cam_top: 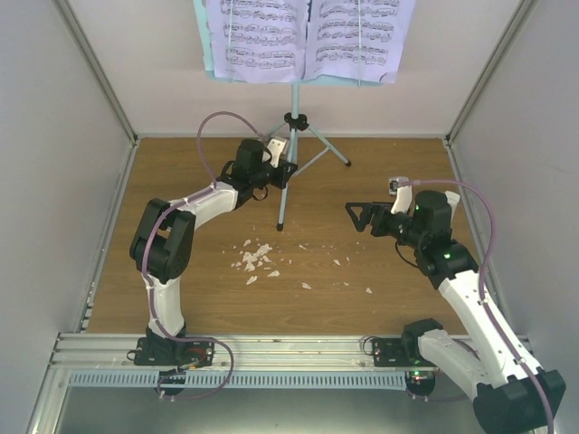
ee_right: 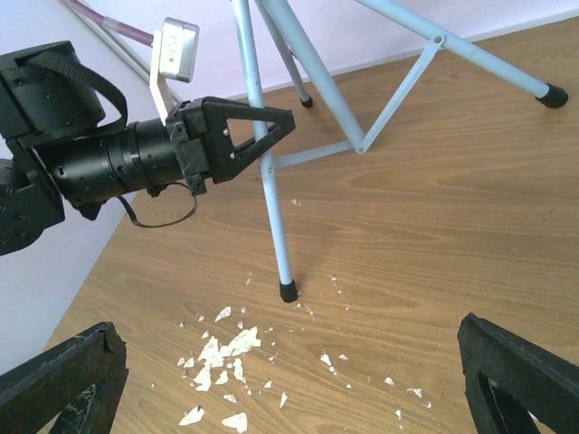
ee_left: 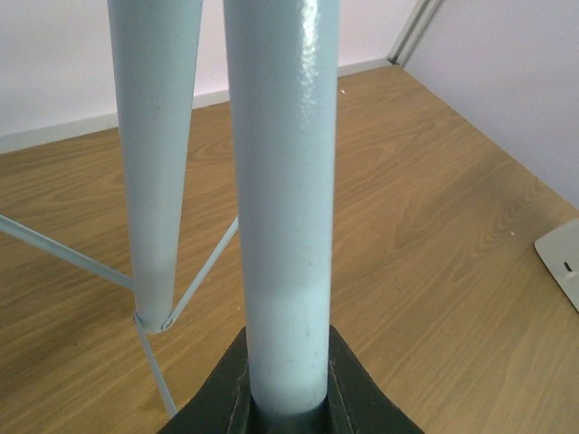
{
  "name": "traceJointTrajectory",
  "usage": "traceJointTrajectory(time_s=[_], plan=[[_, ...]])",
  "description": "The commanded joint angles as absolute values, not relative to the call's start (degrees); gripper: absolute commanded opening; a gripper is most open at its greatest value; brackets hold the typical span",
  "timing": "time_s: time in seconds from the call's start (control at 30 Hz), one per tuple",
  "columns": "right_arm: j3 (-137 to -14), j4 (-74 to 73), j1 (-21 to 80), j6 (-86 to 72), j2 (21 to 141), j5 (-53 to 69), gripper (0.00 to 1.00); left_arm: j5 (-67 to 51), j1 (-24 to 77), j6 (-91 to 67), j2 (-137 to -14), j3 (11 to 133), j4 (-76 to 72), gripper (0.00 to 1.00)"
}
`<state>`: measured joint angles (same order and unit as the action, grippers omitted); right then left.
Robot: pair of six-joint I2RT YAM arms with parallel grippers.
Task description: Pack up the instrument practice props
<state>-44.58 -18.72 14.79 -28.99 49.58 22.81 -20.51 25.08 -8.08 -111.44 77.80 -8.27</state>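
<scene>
The pale blue music stand (cam_top: 292,99) stands at the back middle on its tripod legs. Printed sheet-music pages (cam_top: 262,36) lie open on its desk. My left gripper (cam_top: 284,170) is shut on the stand's front leg (ee_left: 280,181), a little below the hub. The right wrist view shows its black fingers (ee_right: 258,136) astride that leg (ee_right: 271,208). My right gripper (cam_top: 357,215) is open and empty. It hovers right of the stand, its fingers (ee_right: 63,380) wide apart above the table. The metronome and the clear cover are out of view.
Small white crumbs (cam_top: 254,259) lie scattered on the wooden table in front of the stand's front foot (ee_right: 289,291). White walls close in the left, right and back. A pale flat thing (ee_left: 561,262) shows at the left wrist view's right edge.
</scene>
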Motion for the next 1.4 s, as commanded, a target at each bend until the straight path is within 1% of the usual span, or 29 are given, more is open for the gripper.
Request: traceJointTrajectory(time_s=[0.0,0.47,1.07,1.37], plan=[[-44.2,-19.3,15.3,-29.7,48.6,22.6,1.00,-25.0,26.4,-4.0,-106.4,74.0,-9.0,0.00],[-43.7,-19.7,15.3,-30.5,47.6,22.9,1.00,-28.2,28.2,-4.6,-96.4,62.2,-8.5,0.00],[-42.5,-19.8,15.4,-31.1,46.7,23.2,1.00,-26.8,35.7,-7.8,-79.7,42.6,-10.1,0.00],[-42.0,-19.2,15.4,-30.8,46.4,23.6,1.00,-25.5,38.3,-10.3,-70.9,38.7,-5.2,0.00]])
